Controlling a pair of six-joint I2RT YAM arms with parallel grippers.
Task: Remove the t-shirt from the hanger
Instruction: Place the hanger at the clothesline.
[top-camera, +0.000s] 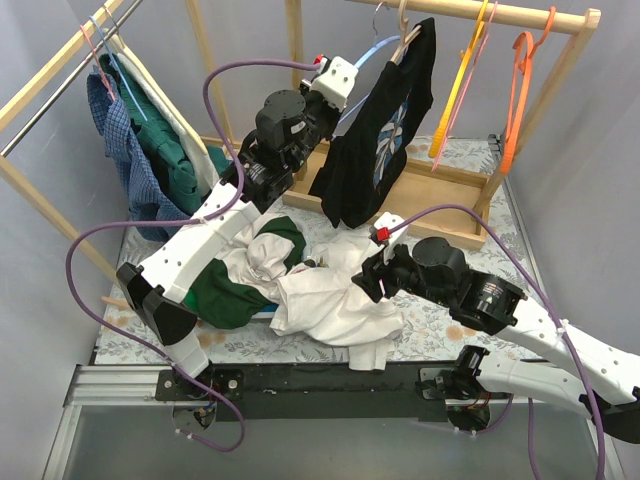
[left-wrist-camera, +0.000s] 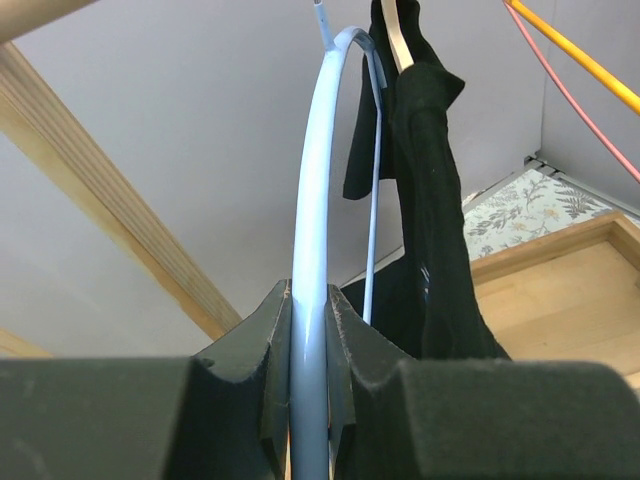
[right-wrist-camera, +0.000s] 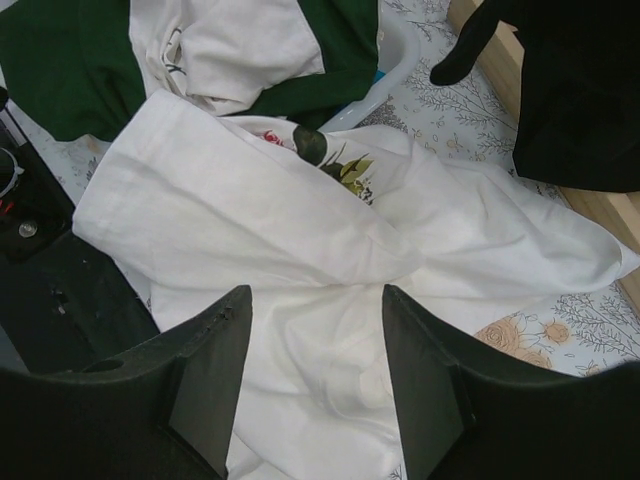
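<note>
1. Black padded jaws of the left gripper (left-wrist-camera: 308, 335) were clamped narrow on the light-blue hanger (left-wrist-camera: 310, 200), far centre.
2. The right gripper (right-wrist-camera: 315, 305) stood part open and empty over the white t-shirt (right-wrist-camera: 250, 220), which lay crumpled on the table (top-camera: 440, 320), near centre.
3. A black t-shirt (top-camera: 380, 140) hung just right of the hanger.

White t-shirt (top-camera: 330, 300) crumpled on the table (top-camera: 425, 335) — light-blue hanger (left-wrist-camera: 312, 250) raised upright

The t-shirt (top-camera: 375, 150) hangs on its hanger (top-camera: 405, 40) from the rail (top-camera: 520, 15) at the back of the table (top-camera: 440, 320). A second hanger (top-camera: 375, 52) is just left of it, and more hangers (top-camera: 465, 70) are to its right. In front lies a heap of clothes (top-camera: 320, 290). At far left, shirts (top-camera: 140, 150) hang on another rail (top-camera: 60, 58).
</note>
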